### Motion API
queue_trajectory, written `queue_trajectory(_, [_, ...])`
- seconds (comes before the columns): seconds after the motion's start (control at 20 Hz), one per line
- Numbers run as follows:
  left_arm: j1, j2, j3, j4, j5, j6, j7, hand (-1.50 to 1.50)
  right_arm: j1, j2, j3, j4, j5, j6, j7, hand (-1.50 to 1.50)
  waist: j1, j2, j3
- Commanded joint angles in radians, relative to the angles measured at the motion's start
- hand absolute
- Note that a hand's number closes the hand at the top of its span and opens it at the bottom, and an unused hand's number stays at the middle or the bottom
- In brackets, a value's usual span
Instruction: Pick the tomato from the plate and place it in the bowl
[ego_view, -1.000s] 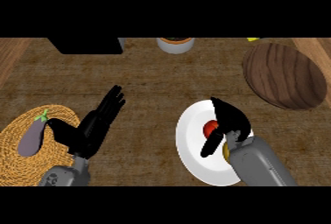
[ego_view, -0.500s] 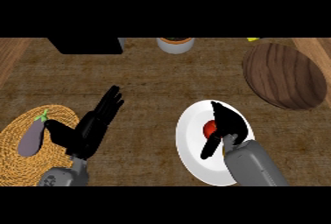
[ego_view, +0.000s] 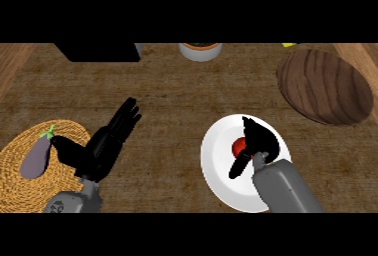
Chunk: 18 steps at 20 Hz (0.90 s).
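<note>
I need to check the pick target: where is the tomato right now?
In the head view the tomato sits on the white plate at the lower right, partly covered by the right robot hand.

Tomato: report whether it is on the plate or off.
On. The tomato sits on the white plate, partly covered by the right hand.

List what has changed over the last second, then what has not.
The right hand has closed in over the tomato on the plate, its thumb now beside it. The left hand, eggplant and wooden bowl stayed put.
</note>
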Motion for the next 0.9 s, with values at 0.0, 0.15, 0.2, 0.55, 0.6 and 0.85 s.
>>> queue_trajectory(0.0, [0.07, -0.014, -0.01, -0.06, -0.023, -0.012, -0.002, 0.0, 0.05, 0.003, -0.009, -0.01, 0.041, -0.006, -0.014, -1.5, 0.0, -0.001, 0.0])
queue_trajectory(0.15, [0.022, -0.001, 0.03, -0.072, 0.005, -0.022, 0.047, 0.0, 0.024, 0.024, -0.032, -0.005, 0.035, -0.031, -0.051, 1.5, 0.0, -0.001, 0.0])
queue_trajectory(0.2, [-0.059, -0.009, 0.065, 0.046, 0.02, -0.033, 0.013, 0.0, 0.036, -0.036, -0.04, 0.024, 0.025, -0.043, -0.171, 1.5, -0.003, 0.001, 0.0])
queue_trajectory(0.55, [-0.042, -0.068, 0.031, 0.055, -0.032, -0.013, 0.004, 0.0, 0.029, 0.041, 0.019, 0.126, 0.126, -0.14, -0.211, 1.5, -0.001, 0.001, 0.0])
queue_trajectory(0.6, [-0.041, -0.025, 0.049, 0.042, -0.021, -0.058, 0.021, 0.0, -0.065, 0.052, -0.011, 0.192, 0.11, -0.127, -0.201, 1.5, 0.002, 0.001, 0.0])
queue_trajectory(0.85, [0.003, -0.018, 0.075, 0.01, -0.02, -0.074, -0.002, 0.0, -0.025, 0.053, 0.056, 0.148, 0.145, -0.147, -0.17, 1.5, 0.001, 0.0, 0.0])
